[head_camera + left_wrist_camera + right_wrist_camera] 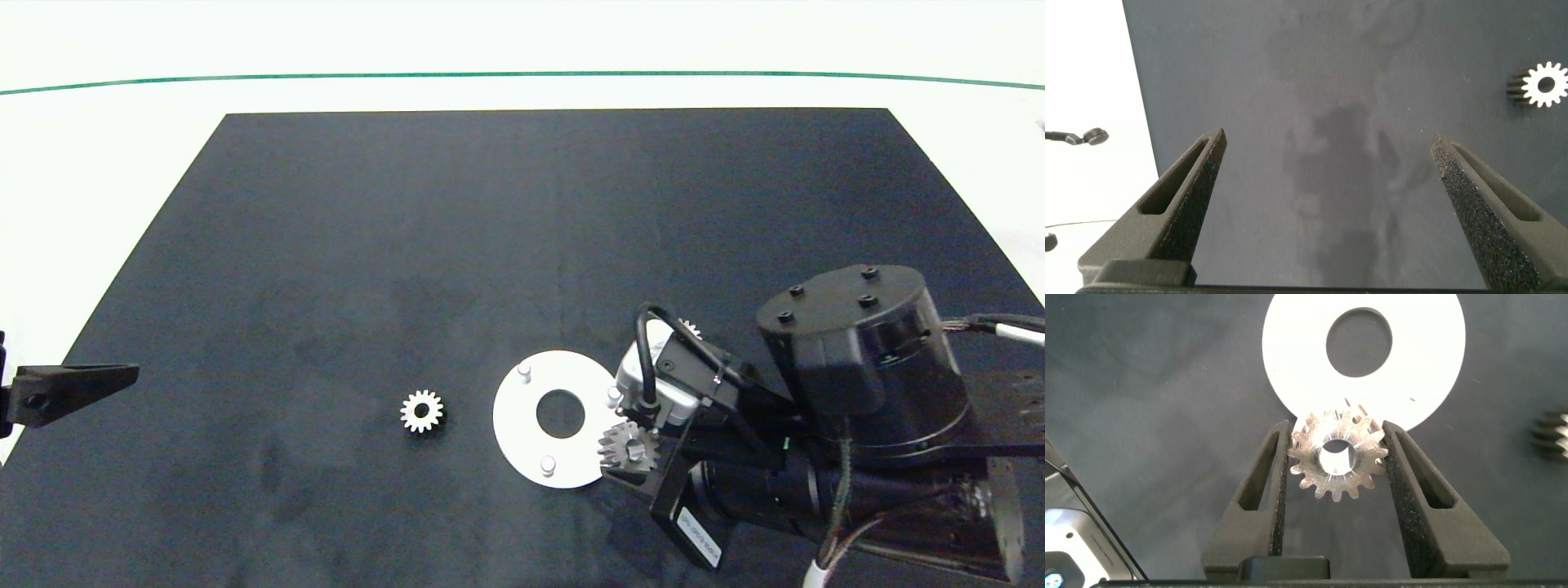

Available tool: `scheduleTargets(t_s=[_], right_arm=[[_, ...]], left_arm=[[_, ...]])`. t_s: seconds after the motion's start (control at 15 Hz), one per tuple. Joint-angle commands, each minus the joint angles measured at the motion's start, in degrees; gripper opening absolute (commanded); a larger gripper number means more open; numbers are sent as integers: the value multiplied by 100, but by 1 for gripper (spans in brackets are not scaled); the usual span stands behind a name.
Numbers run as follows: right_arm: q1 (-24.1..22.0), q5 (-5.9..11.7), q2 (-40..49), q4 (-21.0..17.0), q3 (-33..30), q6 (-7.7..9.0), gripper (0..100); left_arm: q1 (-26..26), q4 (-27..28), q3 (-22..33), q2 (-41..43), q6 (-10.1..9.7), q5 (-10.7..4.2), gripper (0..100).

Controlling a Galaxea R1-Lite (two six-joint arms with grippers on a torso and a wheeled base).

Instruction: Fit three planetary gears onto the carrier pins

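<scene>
- Your right gripper [1337, 457] came in from the 3 o'clock edge of the head view and was clenched on a gear [1337, 455], one finger on each side of its teeth.
- That held gear [627, 446] sat at the disc's [514, 425] 4 o'clock rim, over its edge.
- The white disc lay flat on the black mat [408, 245], with a large centre hole and three pins standing on it.
- One pin [524, 371] stood at the disc's 11 o'clock, a second pin [614, 397] at 3 o'clock, a third pin [548, 465] at 6 o'clock; all three were bare.
- A second gear [422, 411] lay flat on the mat at the disc's 9 o'clock, near it but apart.
- A third gear [691, 328] showed only as a few teeth behind your right arm, at the disc's 2 o'clock.
- Your left gripper [1331, 175] waited at the 9 o'clock edge of the mat, fingers spread wide and holding nothing.
</scene>
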State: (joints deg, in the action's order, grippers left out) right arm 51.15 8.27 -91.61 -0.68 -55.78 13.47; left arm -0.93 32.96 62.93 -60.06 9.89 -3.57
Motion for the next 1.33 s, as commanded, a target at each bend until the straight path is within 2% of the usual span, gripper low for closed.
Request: scheduleTargets(t_s=[0.07, 0.47, 0.87, 1.0, 1.33], right_arm=[[229, 114, -577, -11, -398, -29, 22], [448, 175, -867, -28, -609, -64, 22], [369, 202, -1078, -11, -662, -81, 22], [369, 202, -1096, -11, -697, -187, 22], [369, 211, -1157, -2, -811, -196, 22]], left_arm=[[5, 17, 27, 30, 5, -3, 100], [-4, 26, 18, 30, 13, -3, 100], [-4, 26, 0, 30, 13, -3, 100], [-4, 26, 0, 30, 13, -3, 100], [-13, 26, -9, 30, 13, -3, 100]])
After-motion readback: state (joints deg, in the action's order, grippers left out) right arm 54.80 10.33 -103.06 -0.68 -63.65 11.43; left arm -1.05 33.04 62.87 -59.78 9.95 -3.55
